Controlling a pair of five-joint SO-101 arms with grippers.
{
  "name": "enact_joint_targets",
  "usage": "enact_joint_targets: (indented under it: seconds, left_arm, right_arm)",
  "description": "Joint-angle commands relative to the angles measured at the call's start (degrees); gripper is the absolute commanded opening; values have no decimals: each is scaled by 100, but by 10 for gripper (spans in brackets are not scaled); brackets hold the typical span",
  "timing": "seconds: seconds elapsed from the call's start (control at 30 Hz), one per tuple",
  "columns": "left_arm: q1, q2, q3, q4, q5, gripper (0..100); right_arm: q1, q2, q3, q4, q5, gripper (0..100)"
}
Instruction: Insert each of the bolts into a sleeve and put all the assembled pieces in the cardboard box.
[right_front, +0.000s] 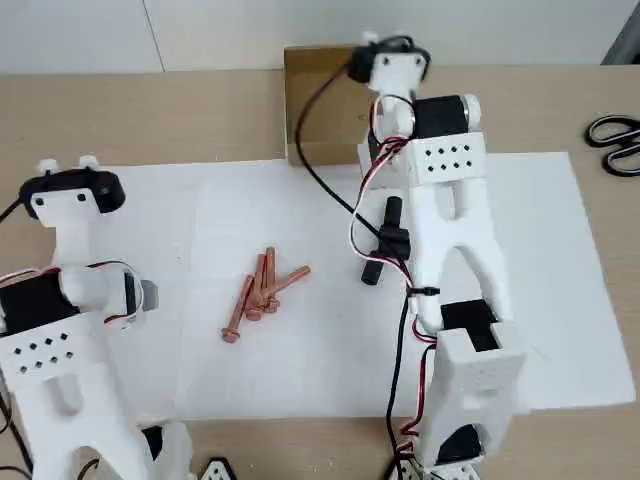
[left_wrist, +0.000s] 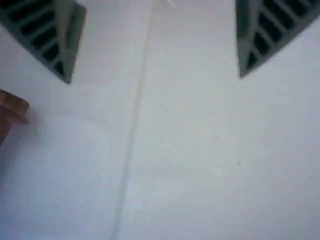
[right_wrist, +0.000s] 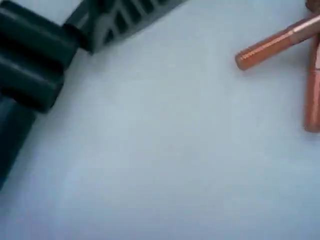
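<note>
Looking at a loose bunch of copper-coloured metal bolts (right_front: 262, 290) in the middle of the white paper sheet (right_front: 300, 385), with black cylindrical sleeves (right_front: 385, 243) at their 3 o'clock and a brown cardboard box (right_front: 320, 100) up at 12. Got the left gripper (left_wrist: 155, 77) at the bolts' 9 o'clock, jaws wide apart, holding nothing. Can't tell open or closed for the right gripper (right_wrist: 107, 22), just beside the sleeves.

Tan wooden table (right_front: 150, 110), spanning the whole frame. Covered across the middle by a white paper sheet (right_front: 300, 385). Carries a cardboard box (right_front: 315, 100) at top centre, by the sheet's upper edge, and black-handled scissors (right_front: 625, 147) at upper right.
</note>
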Motion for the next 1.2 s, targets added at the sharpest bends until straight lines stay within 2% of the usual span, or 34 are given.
enact_joint_targets:
  seconds: [0.0,0.2,0.4,0.6,0.9,1.17]
  left_arm:
    - [44,-35,110,-211,-35,205]
    - [26,-35,268,-325,-35,205]
    - [44,-35,268,-325,-35,205]
    - [44,-35,268,-325,-35,205]
    - [44,-35,268,-325,-35,205]
    - [44,-35,268,-325,-35,205]
  right_arm:
    - [163,-382,730,57,-510,180]
    - [57,-382,1705,48,-1178,180]
    - [-347,-374,1811,-4,-1925,180]
    - [-549,-251,1820,-268,-2321,180]
    - [-541,435,1811,-312,-2453,180]
    - [-549,831,1811,-831,-2453,162]
